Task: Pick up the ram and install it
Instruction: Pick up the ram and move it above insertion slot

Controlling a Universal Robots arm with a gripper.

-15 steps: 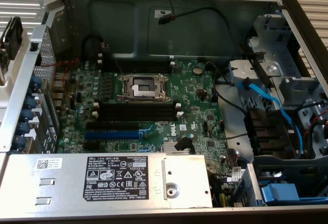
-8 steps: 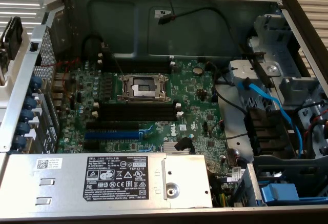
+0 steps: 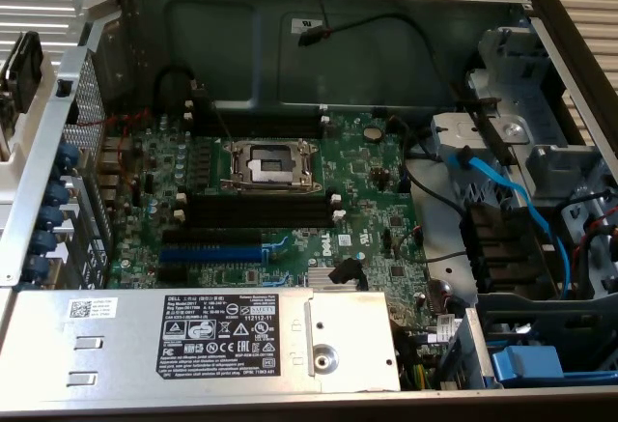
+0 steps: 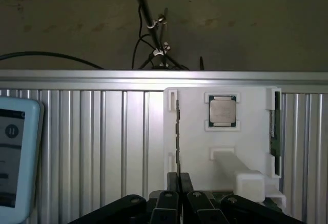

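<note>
Above the white holder (image 4: 197, 147), the gripper (image 4: 179, 179) is pinched on the ram (image 4: 177, 131), which stood on edge in a side slot, seemingly so the thin board offered both flat faces to the fingers.

An electronics assembly lab bench: an opened Dell desktop case (image 3: 386, 36) with its motherboard (image 3: 362, 166) bare, a ribbed aluminium tabletop (image 4: 102, 142), and a white parts fixture (image 4: 195, 142) holding a processor (image 4: 222, 110), with the ram (image 4: 177, 131) held above it
</note>
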